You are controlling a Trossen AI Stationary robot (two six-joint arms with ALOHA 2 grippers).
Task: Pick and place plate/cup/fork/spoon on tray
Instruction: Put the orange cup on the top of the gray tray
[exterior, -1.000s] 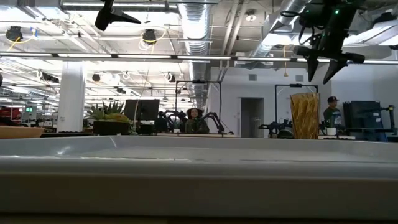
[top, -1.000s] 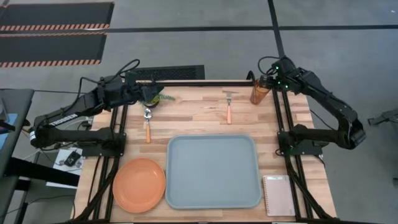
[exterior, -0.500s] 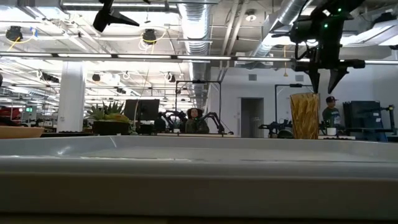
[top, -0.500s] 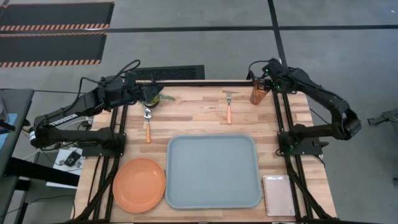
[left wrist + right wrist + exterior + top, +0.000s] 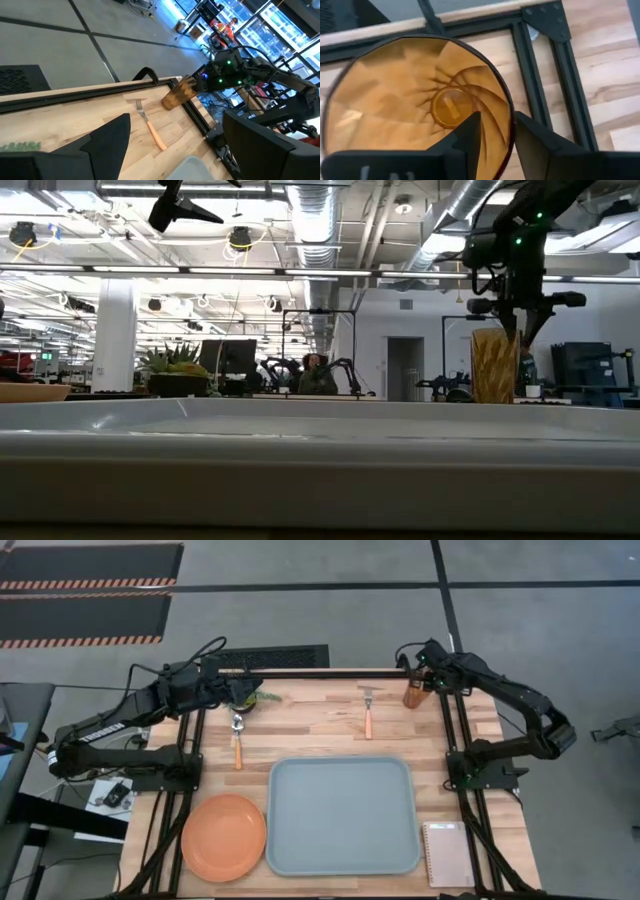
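Observation:
The amber ribbed cup point(image 5: 413, 693) stands upright at the table's far right corner and also shows in the low view point(image 5: 490, 366). My right gripper point(image 5: 497, 132) is open just over the cup's rim, pointing down, one finger point(image 5: 467, 140) inside the cup and one point(image 5: 537, 142) outside. My left gripper point(image 5: 175, 145) is open and empty, high over the potted plant point(image 5: 245, 697) at the far left. The fork point(image 5: 367, 712) and spoon point(image 5: 237, 738) lie beyond the blue-grey tray point(image 5: 343, 815). The orange plate point(image 5: 224, 837) lies left of the tray. My right gripper's fingers stand on either side of the cup's rim point(image 5: 509, 116) on its right side, coming from above and pointing down. I cannot tell whether either finger touches the wall. The cup stands upright on the table.
A white spiral notepad point(image 5: 447, 853) lies at the near right corner. The black frame rail point(image 5: 540, 75) runs close beside the cup. People and other robot arms show in the room beyond the table.
My right gripper has gone down and a little toward the table's left edge onto the cup, turning about its own axis. Its fingertips have drawn closer together in the low view. The cup has not moved.

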